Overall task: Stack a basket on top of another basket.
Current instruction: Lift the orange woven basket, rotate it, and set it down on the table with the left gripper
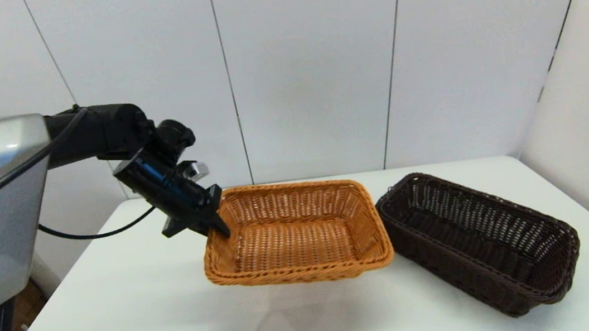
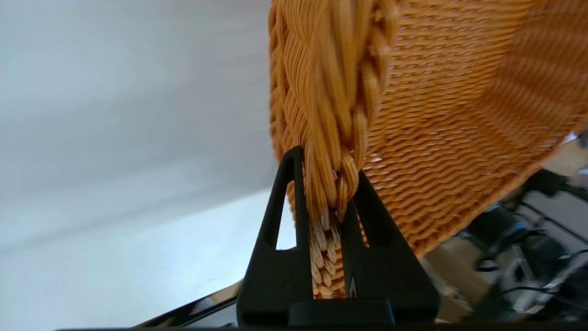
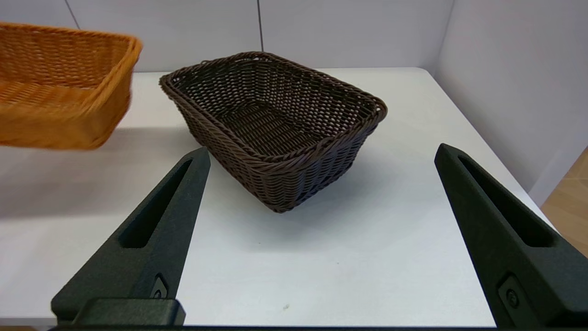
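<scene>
The orange-tan basket (image 1: pixel 297 232) hangs tilted above the table with its shadow underneath, and my left gripper (image 1: pixel 218 228) is shut on the braided rim of its left short side. In the left wrist view the rim of that orange-tan basket (image 2: pixel 436 138) is pinched between both fingers of the left gripper (image 2: pixel 326 165). The dark brown basket (image 1: pixel 477 238) rests on the table just right of it, apart from it. My right gripper (image 3: pixel 321 149) stands open and empty, back from the dark brown basket (image 3: pixel 275 128); the orange-tan basket (image 3: pixel 59 92) shows off to one side. The right arm is outside the head view.
The white table (image 1: pixel 122 321) ends at white wall panels behind and on the right. Bare tabletop lies in front of both baskets and to the left.
</scene>
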{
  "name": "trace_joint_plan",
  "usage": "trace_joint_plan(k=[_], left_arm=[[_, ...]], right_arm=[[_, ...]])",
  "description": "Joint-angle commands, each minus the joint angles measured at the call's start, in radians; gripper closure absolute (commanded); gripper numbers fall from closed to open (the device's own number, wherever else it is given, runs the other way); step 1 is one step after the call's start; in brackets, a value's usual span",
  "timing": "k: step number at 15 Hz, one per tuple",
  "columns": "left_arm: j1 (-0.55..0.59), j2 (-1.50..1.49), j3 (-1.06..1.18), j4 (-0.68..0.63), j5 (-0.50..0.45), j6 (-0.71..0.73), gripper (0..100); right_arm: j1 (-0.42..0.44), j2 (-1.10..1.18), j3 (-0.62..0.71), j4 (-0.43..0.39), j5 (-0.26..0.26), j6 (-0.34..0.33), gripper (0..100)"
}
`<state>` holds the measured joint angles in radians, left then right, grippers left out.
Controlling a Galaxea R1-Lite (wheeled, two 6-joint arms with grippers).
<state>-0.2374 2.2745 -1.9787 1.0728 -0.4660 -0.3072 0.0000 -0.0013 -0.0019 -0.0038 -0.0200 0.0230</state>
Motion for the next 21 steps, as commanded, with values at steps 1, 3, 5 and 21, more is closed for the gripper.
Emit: trace_joint_plan(k=[1, 3, 5, 21], left_arm=[[-0.003, 0.059, 0.014, 0.007, -0.003, -0.009, 100], [-0.002, 0.069, 0.017, 0.010, -0.007, -0.001, 100], [-0.002, 0.079, 0.018, 0.010, -0.005, -0.001, 100], [0.000, 0.129, 0.018, -0.001, -0.023, 0.039, 100]], right_arm=[[0.000, 0.001, 0.000, -0.001, 0.000, 0.000, 0], [0.000, 0.001, -0.001, -0.001, 0.000, 0.000, 0], [0.000, 0.000, 0.000, -0.001, 0.000, 0.000, 0], [0.000, 0.000, 0.000, -0.001, 0.000, 0.000, 0]])
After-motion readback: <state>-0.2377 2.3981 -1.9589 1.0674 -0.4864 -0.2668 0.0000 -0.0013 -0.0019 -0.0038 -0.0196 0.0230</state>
